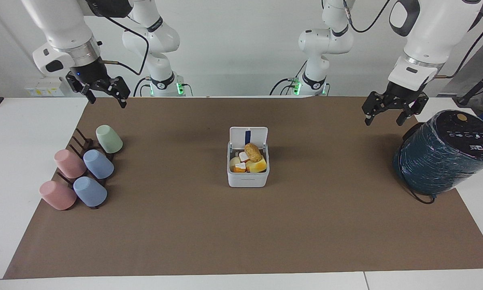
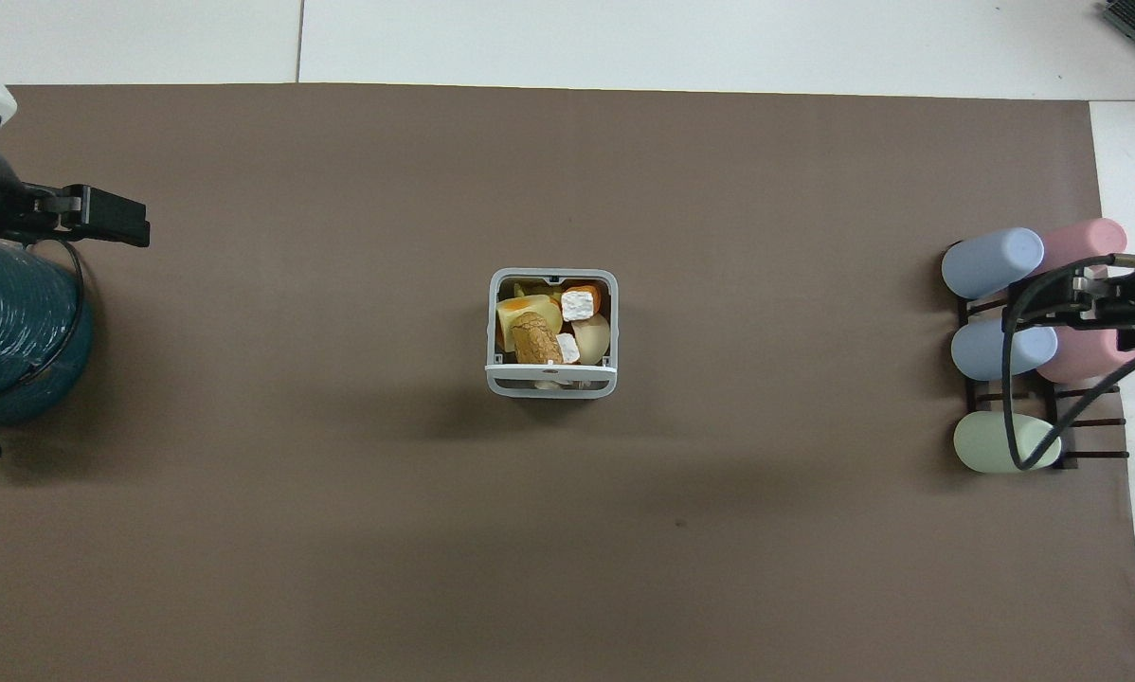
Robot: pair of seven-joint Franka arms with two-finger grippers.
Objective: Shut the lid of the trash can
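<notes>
Left gripper: fingers spread, nothing between them, hung in the air over the mat's edge beside the teal wrapped cylinder at the left arm's end of the table. Right gripper: fingers likewise apart and empty, raised above the rack of tipped cups at the right arm's end. Both parked wide, probably to leave the middle free. Well apart from either, at mid-table: the trash can, crammed with food scraps. The lid upright on the hinge edge nearer the robots, blue strip showing, not yet shut. Heaped scraps likely to resist closing.
</notes>
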